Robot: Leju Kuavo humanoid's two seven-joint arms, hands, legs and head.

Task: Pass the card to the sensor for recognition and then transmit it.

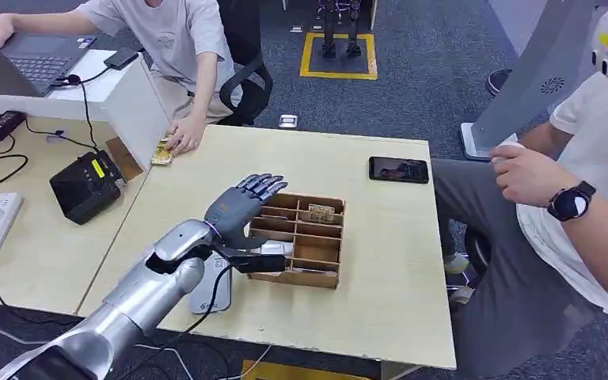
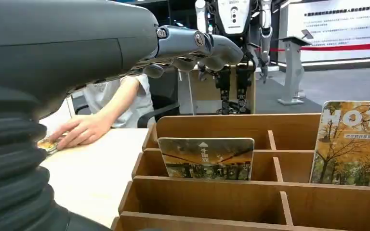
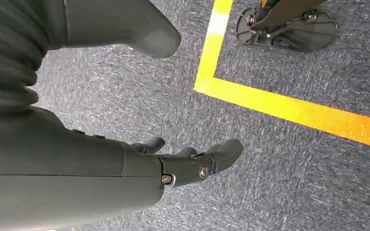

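- The pale wooden table has bare room right of the brown slotted cardboard card box, up to the black phone lying near its far right edge.
- A person in grey trousers sits close against the table's right edge; another person's hand rests on a small patterned card stack at the far left corner.
- The card box stands near the table's front edge, with a grey flat card sensor just beside it on the left, partly under the silver arm.
- In the box, an autumn-tree printed card stands upright in a middle slot; a second yellow-leaf card stands upright in the same row to one side.
- The left hand hovers above the box's left part, fingers stretched out and apart, holding nothing.
- The right hand hangs over grey carpet beside a yellow floor line, fingers loosely extended, nothing in them.
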